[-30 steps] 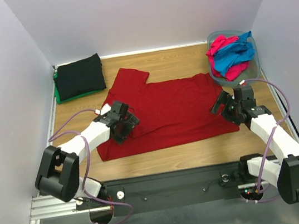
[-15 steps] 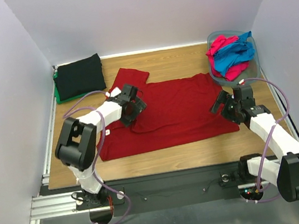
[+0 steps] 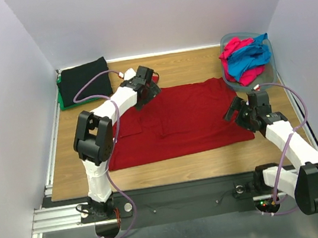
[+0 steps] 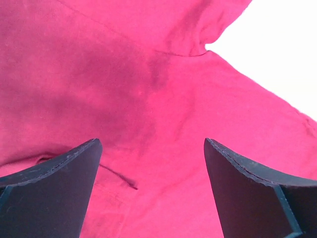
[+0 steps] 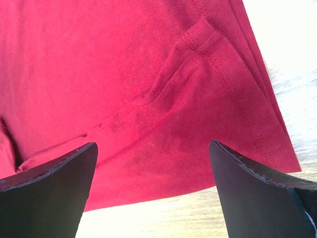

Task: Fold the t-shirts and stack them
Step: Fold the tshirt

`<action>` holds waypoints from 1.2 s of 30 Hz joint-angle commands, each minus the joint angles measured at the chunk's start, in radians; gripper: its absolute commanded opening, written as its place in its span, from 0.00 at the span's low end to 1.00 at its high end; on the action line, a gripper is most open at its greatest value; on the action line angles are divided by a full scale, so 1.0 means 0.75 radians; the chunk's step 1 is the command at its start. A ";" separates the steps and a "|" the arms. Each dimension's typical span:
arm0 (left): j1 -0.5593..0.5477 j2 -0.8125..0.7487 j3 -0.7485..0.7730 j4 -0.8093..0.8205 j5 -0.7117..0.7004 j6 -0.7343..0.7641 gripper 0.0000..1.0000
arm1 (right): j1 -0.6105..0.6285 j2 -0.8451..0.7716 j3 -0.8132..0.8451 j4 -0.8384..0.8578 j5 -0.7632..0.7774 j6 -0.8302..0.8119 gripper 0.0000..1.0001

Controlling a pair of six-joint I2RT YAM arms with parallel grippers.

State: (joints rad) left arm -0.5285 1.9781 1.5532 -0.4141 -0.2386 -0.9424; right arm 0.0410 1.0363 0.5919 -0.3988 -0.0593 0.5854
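Observation:
A dark red t-shirt (image 3: 189,120) lies spread flat on the wooden table. My left gripper (image 3: 148,92) is open over its far left sleeve area; in the left wrist view the open gripper (image 4: 153,153) has only red cloth (image 4: 148,74) beneath it. My right gripper (image 3: 235,110) is open at the shirt's right edge; in the right wrist view the open gripper (image 5: 153,153) is over the hem (image 5: 218,64), holding nothing. A folded black t-shirt (image 3: 84,81) lies on a green one (image 3: 62,102) at the far left. Pink (image 3: 233,47) and blue (image 3: 248,57) t-shirts sit in the tub.
The grey-blue plastic tub (image 3: 269,75) stands at the far right corner. Walls close in the table on three sides. Bare wood (image 3: 186,61) shows behind the red shirt and along the near edge (image 3: 183,163).
My left arm has swung from the shirt's near left side up to its far left sleeve. The right arm has not moved.

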 commanded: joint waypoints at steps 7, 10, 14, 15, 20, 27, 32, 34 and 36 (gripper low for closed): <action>-0.074 -0.340 -0.373 0.043 0.007 0.070 0.96 | 0.007 -0.044 -0.010 0.071 -0.097 -0.122 1.00; -0.136 -0.377 -0.471 0.104 0.079 0.058 0.97 | 0.007 -0.028 -0.030 0.110 -0.158 -0.134 1.00; -0.177 -0.333 -0.510 0.133 0.097 0.038 0.97 | 0.015 0.011 -0.051 0.168 -0.221 -0.144 1.00; -0.177 -0.320 -0.506 0.131 0.087 0.040 0.97 | 0.017 0.021 -0.057 0.180 -0.222 -0.140 1.00; -0.171 -0.261 -0.463 0.055 -0.005 0.029 0.97 | 0.023 0.128 -0.081 0.258 -0.242 -0.114 1.00; -0.095 -0.281 -0.531 0.063 -0.044 0.040 0.97 | 0.027 0.283 -0.090 0.295 -0.163 -0.081 1.00; -0.003 -0.253 -0.537 0.057 -0.066 0.085 0.97 | 0.027 0.355 -0.092 0.288 -0.095 -0.052 1.00; 0.060 -0.240 -0.539 0.059 -0.070 0.113 0.97 | 0.027 0.371 -0.094 0.284 -0.068 -0.042 1.00; 0.103 -0.234 -0.531 0.057 -0.081 0.144 0.97 | 0.027 0.379 -0.092 0.278 -0.044 -0.038 1.00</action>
State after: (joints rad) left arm -0.5129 1.8000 1.1568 -0.3504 -0.2413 -0.8879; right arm 0.0540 1.2713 0.5453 -0.1452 -0.1719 0.5461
